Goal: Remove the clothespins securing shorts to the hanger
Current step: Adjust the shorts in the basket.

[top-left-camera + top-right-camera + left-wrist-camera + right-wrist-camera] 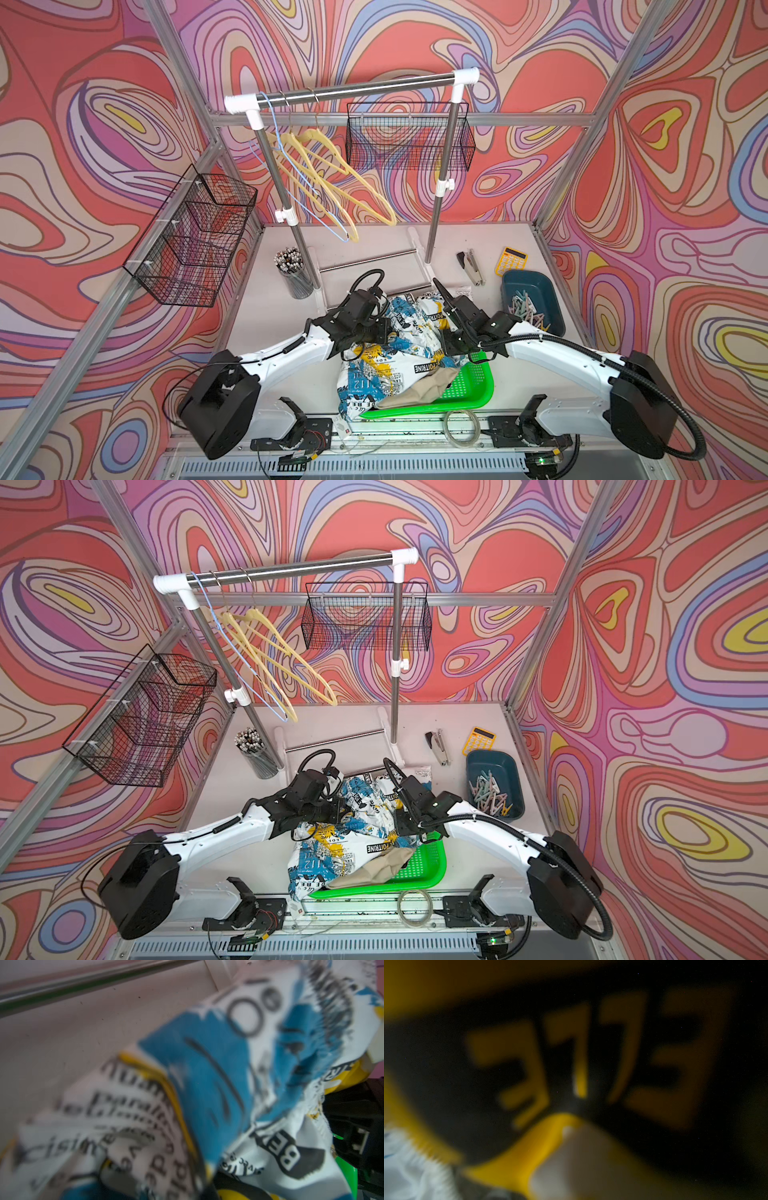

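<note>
Clothespins point(525, 309), pink and mint ones, lie heaped in a dark blue bin point(544, 286) on the table point(374, 245), beyond the far right corner of the green tray point(469, 386) and apart from it. None can be made out on the printed shorts point(386, 361), which are crumpled across the tray's left half and spill over its far edge. The beige shorts point(419, 392) lie on the tray, partly under them.

Both arms meet over the heap at the tray's far edge. The left tool point(380, 332) is pressed together at the fabric just past the tray's far left corner; whether it pinches cloth I cannot tell. The right tool point(451, 338) is sunk into the folds at the tray's far edge. Its wrist camera shows only blurred yellow and black print against the lens, so I cannot tell how its jaws stand or what they touch.

This looks like the laying down of the printed pair on the tray, both arms moving together. The next move probably calls for opening both tools to let go of the shorts, then drawing back to either side.
</note>
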Available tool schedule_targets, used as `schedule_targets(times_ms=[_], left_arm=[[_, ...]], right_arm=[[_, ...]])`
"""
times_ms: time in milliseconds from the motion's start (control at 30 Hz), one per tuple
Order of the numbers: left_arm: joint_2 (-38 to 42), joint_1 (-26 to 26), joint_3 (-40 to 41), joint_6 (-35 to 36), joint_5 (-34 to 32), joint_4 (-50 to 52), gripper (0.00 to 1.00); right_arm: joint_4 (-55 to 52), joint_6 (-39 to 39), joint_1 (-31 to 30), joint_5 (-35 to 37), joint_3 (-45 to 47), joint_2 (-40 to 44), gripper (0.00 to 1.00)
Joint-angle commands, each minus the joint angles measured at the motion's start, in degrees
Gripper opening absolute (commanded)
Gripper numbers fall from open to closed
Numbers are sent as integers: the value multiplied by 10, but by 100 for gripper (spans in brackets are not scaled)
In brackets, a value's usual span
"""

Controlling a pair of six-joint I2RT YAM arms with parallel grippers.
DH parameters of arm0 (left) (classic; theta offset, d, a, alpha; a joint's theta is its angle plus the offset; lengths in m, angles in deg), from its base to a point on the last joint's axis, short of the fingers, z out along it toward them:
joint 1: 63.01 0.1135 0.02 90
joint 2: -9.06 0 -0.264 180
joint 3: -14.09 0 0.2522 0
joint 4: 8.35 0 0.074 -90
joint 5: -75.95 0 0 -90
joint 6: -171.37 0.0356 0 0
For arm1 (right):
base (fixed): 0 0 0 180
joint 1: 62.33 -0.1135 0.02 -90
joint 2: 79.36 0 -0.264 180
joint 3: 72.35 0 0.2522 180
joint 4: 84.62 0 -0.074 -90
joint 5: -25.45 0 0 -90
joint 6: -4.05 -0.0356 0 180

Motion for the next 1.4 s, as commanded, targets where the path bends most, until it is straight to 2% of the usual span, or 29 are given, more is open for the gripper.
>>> schedule_targets(times_ms=[0, 100, 267, 367, 533, 600, 733, 867, 967, 1100, 1200, 1300, 1333, 1367], left_arm=[[-57, -15, -38, 35, -2, 17, 0], [-69, -27, -57, 47, -25, 31, 0], [3, -28, -93, 65, -67, 80, 0], [69, -28, -124, 82, -82, 120, 8], [142, -28, -175, 115, -105, 181, 40], [169, -28, -179, 121, -108, 191, 49], [230, -27, -158, 120, -112, 204, 55], [325, -28, -106, 105, -171, 211, 55], [408, -28, -55, 97, -243, 212, 55], [492, -28, -18, 87, -391, 234, 57], [524, -28, -4, 124, -528, 233, 62], [535, -26, 21, 168, -710, 174, 63], [536, -25, 34, 188, -746, 137, 63], [534, -24, 61, 238, -776, 56, 64]], right_arm=[[74, -28, -1, -34, 25, -27, 15], [52, -29, -1, -20, 17, -7, 16], [-49, -10, 0, 41, -52, 84, 21], [-114, 6, 0, 74, -107, 117, 24], [-153, 15, 0, 88, -151, 148, 32], [-162, 18, 1, 91, -161, 155, 36], [-176, 23, 0, 107, -176, 176, 38], [-171, 27, 0, 151, -178, 214, 42], [-149, 26, 0, 200, -162, 243, 43], [-112, 39, 2, 299, -143, 259, 46], [-67, 58, 7, 380, -120, 262, 51], [11, 85, 40, 427, -86, 263, 58], [39, 95, 57, 425, -72, 263, 60], [74, 104, 80, 419, -56, 260, 62]])
